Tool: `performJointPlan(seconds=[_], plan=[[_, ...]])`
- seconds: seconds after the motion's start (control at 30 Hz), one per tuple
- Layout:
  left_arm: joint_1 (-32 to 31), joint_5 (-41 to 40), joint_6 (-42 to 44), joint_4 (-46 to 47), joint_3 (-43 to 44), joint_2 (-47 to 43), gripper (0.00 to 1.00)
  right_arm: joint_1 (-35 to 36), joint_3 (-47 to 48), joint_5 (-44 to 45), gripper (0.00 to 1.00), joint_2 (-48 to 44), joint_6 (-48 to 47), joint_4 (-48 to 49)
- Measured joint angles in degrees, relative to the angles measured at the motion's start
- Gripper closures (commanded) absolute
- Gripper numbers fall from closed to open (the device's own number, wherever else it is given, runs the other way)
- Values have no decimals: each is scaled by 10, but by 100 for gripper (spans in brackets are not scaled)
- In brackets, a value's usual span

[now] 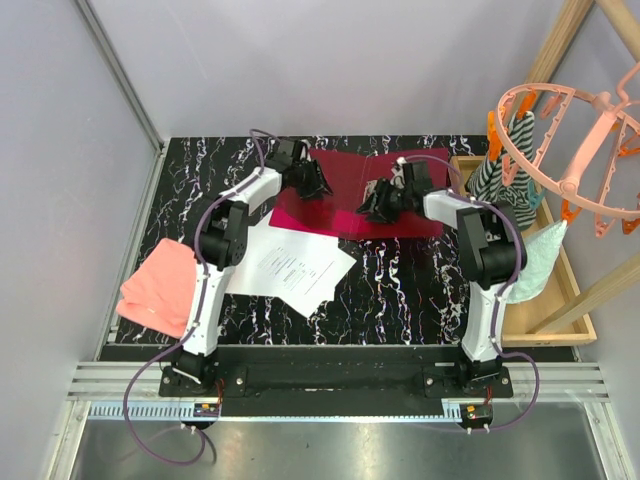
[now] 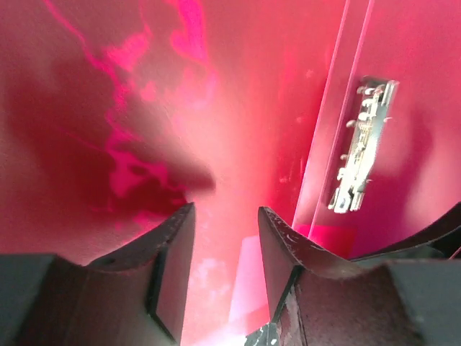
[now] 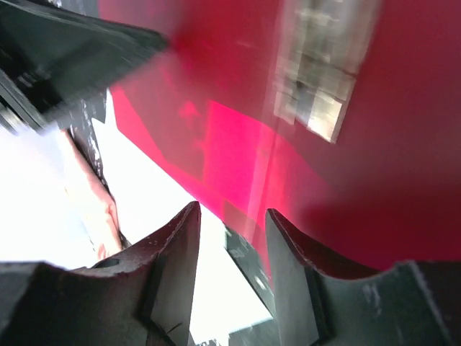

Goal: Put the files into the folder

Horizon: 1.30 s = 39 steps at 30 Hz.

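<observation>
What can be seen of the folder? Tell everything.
The folder is crimson, partly see-through plastic, lying open and flat at the far middle of the table. A metal clip sits beside its centre crease. The left gripper and right gripper, both open, hang over it. The files meet its near left edge.

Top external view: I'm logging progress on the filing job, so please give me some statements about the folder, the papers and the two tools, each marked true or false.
1. The files lie inside the folder. False: they lie on the table, on the near side of the folder.
2. The left tool and the right tool are both over the folder. True.
3. The left tool is shut on a sheet. False: its jaws stand apart with nothing between them.
4. A pink cloth lies at the table's left edge. True.
</observation>
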Motion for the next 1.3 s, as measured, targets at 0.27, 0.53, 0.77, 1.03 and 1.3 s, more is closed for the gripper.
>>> performJointPlan(seconds=[0.27,0.53,0.77,1.03,1.3], plan=[[39,0,0,14,-10,-1,56,-77,-89,15,50,-35,2,-3],[50,4,-2,10,-5,1,55,-75,-88,32,50,-37,23,-8],[50,30,-16,-2,33,2,53,-66,-54,48,50,-26,8,-34],[1,68,-69,69,36,2,64,-64,25,40,67,36,25,-23],[-45,85,-85,91,18,26,69,-64,69,7,74,82,46,14]])
